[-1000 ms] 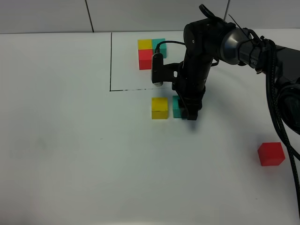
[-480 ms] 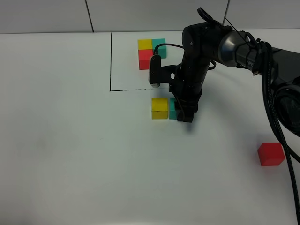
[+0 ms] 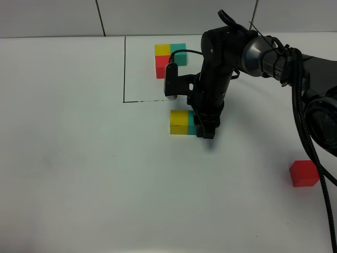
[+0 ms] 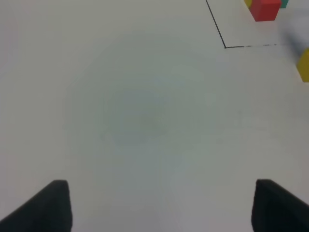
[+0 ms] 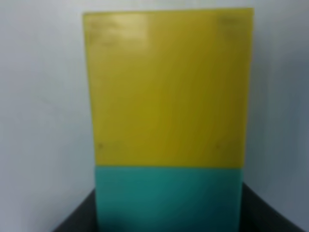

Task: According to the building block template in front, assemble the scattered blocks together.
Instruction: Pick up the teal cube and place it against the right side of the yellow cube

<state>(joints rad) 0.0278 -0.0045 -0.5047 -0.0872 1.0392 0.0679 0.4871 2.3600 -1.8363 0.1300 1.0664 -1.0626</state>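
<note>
The building block template (image 3: pixel 167 59), a joined yellow, teal and red trio, lies at the back inside a thin black drawn frame (image 3: pixel 125 68); its red cube (image 4: pixel 264 9) also shows in the left wrist view. In the middle, my right gripper (image 3: pixel 202 126) is shut on the loose teal cube (image 3: pixel 192 123) (image 5: pixel 166 198). That cube's side touches the loose yellow cube (image 3: pixel 179 121) (image 5: pixel 169 87). The loose red cube (image 3: pixel 304 173) sits alone at the right front. My left gripper (image 4: pixel 161 208) hangs open over bare table with nothing between its fingers.
My right arm (image 3: pixel 231 52) reaches in from the right, over the frame's right part, with a cable along it. The white table (image 3: pixel 79 158) stretches left and forward. A grey wall runs along the back edge.
My right gripper slid the teal cube to the left until it met the yellow cube. The red cube and the template stayed put.
</note>
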